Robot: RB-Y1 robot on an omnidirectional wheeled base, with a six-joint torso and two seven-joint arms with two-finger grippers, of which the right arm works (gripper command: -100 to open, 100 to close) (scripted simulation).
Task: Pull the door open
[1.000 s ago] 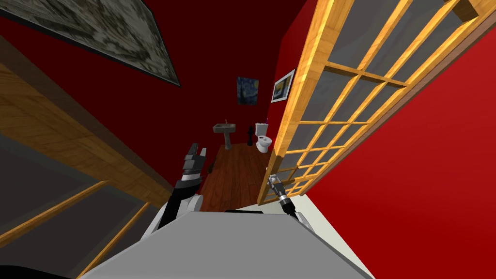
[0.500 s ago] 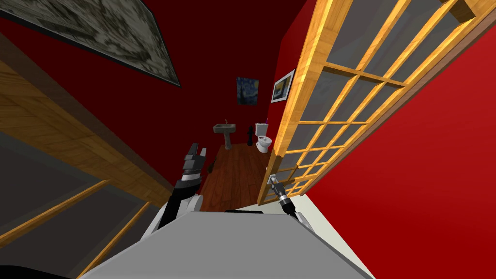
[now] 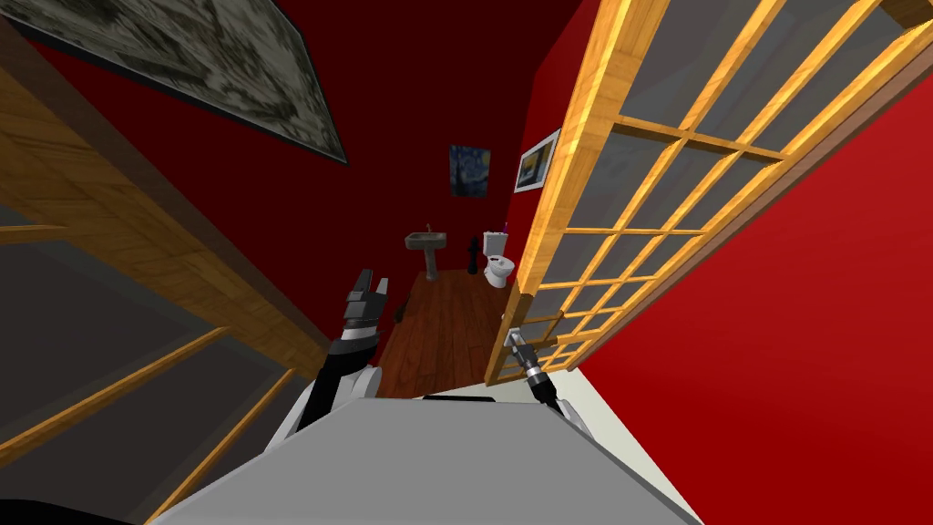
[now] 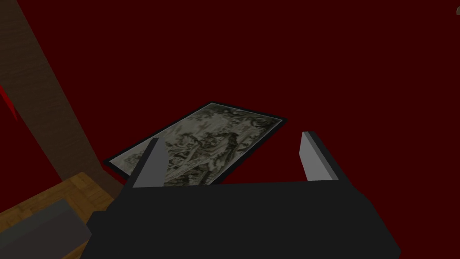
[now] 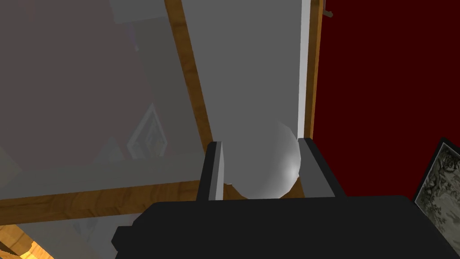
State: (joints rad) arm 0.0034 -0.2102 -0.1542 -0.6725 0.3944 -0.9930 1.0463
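While the door (image 3: 562,182) stands ajar, right claw (image 5: 260,143) pinches its knob (image 5: 265,175) (grey).

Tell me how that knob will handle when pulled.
The knob looks round and smooth, so it may slip in the right gripper. The door, wood-framed with many panes, probably swings rigidly as one piece and feels fairly heavy.

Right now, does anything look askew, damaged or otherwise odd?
Nothing stands out. The door is ajar, its panes whole; the right claw is shut on the knob; the left claw is open, holding nothing. The slant is the camera's.
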